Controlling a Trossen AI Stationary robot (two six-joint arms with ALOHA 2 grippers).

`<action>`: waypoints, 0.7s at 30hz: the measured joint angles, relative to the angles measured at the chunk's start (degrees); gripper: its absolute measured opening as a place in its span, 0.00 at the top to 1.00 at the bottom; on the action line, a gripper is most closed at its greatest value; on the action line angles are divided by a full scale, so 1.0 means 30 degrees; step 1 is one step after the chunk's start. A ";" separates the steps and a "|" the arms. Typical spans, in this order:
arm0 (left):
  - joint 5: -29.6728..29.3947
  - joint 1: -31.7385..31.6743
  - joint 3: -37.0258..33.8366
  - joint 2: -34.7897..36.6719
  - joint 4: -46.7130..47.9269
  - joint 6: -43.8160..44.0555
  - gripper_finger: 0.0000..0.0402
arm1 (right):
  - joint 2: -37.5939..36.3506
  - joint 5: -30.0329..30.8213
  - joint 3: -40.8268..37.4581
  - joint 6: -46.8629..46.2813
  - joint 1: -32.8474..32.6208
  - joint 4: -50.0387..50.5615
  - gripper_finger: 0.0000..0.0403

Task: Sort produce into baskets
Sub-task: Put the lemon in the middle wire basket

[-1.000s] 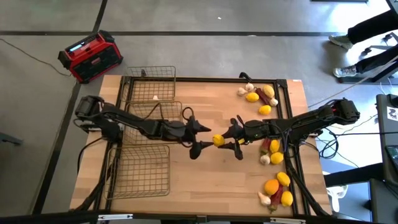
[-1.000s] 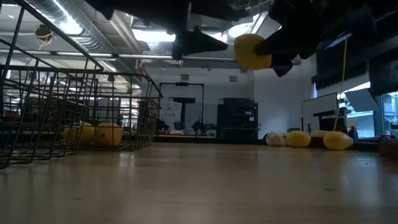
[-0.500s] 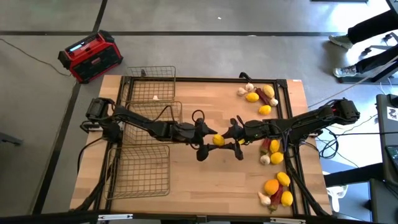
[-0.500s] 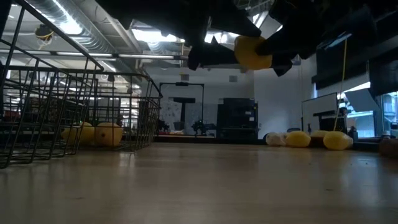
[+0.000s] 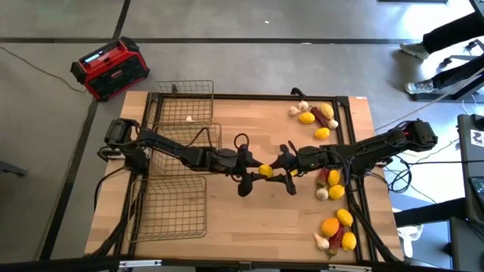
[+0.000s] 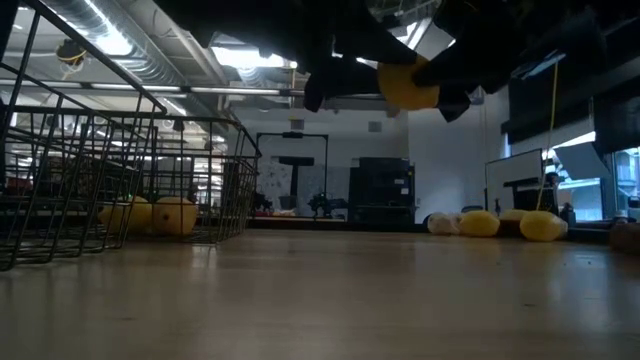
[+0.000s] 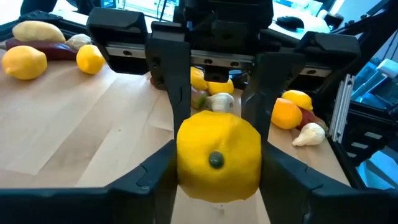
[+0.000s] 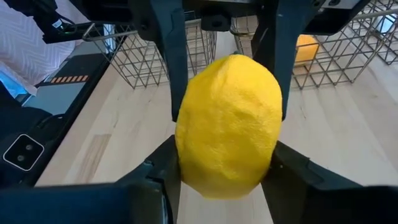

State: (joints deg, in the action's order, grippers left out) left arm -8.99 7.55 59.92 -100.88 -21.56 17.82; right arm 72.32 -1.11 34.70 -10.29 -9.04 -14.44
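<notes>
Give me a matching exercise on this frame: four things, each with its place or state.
1. lemon
2. left gripper
3. red-and-black box
4. middle basket

A. on the floor beyond the table
B. in the air over the table's middle
C. holds yellow fruit
D. fingers closed on the lemon opposite the right gripper

Pairs: 1-B, 2-D, 3-A, 4-C

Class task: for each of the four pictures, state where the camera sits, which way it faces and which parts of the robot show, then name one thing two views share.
High view: above, looking straight down on the table; both arms show, left gripper and right gripper meeting mid-table.
Low view: table height, looking level into the room; arms overhead, baskets at one side.
Left wrist view: on the left arm, facing the right arm; both grippers' fingers show.
Right wrist view: on the right arm, facing the baskets.
Shared: the lemon both grippers clamp appears in all.
</notes>
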 joint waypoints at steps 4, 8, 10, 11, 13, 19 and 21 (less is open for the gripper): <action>-0.0016 0.0000 0.0000 0.0000 -0.0038 0.0007 0.57 | 0.0014 0.0022 -0.0022 -0.0049 0.0000 -0.0207 0.48; -0.0001 0.0029 0.0000 0.0000 0.0000 0.0007 0.54 | 0.0014 0.0209 0.0007 0.0115 0.0007 -0.0337 0.35; 0.0001 0.0108 0.0000 0.0000 0.0121 -0.0055 0.54 | 0.0014 0.0211 0.0007 0.0170 0.0007 -0.0312 0.31; -0.0004 0.0163 0.0000 0.0004 0.0186 -0.0100 0.54 | 0.0014 0.0203 0.0007 0.0181 0.0015 -0.0313 0.29; -0.0064 0.0265 -0.0022 0.0191 0.0803 -0.0138 0.54 | 0.0014 0.0200 0.0007 0.0177 0.0015 -0.0242 0.27; -0.0554 0.0655 -0.0022 0.1927 0.3920 0.0004 0.54 | 0.0014 0.0196 0.0007 0.0184 0.0000 0.0030 0.24; -0.0955 0.0793 -0.0022 0.2686 0.5151 0.0082 0.54 | 0.0014 0.0197 0.0007 0.0184 0.0000 0.0095 0.24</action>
State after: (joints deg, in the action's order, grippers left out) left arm -11.86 9.93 59.86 -92.82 -6.11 18.07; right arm 72.36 -0.52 34.72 -9.74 -9.04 -14.15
